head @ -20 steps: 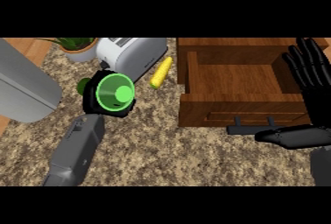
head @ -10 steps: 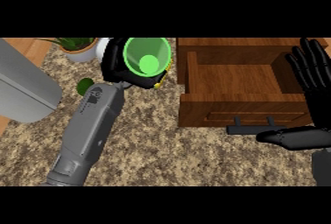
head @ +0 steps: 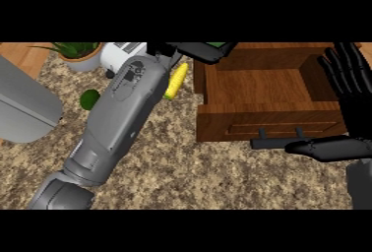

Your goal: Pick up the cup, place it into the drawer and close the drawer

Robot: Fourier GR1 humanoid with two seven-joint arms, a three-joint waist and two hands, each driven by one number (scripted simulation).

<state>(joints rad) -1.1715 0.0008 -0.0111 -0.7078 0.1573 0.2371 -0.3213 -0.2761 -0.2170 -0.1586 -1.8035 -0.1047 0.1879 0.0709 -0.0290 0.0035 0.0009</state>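
My left hand (head: 190, 49) is stretched to the view's top edge, over the back left corner of the open wooden drawer (head: 265, 114). Its fingers curl round the green cup (head: 216, 45), of which only a thin green sliver shows above the hand. My left forearm (head: 120, 113) runs diagonally across the counter. At the far right my right hand (head: 347, 74) rests open with its fingers up beside the drawer's right wall, and its thumb lies near the drawer's front handles (head: 280, 133).
A yellow corn cob (head: 176, 81) lies just left of the drawer. A small green round thing (head: 89, 99) sits beside my forearm. A potted plant (head: 76, 52) and a white appliance (head: 120, 52) stand at the back left. A grey object (head: 23, 108) fills the left edge.
My left hand has carried the cup up from the counter and rightwards to the drawer's back left corner. The right hand has stayed put.
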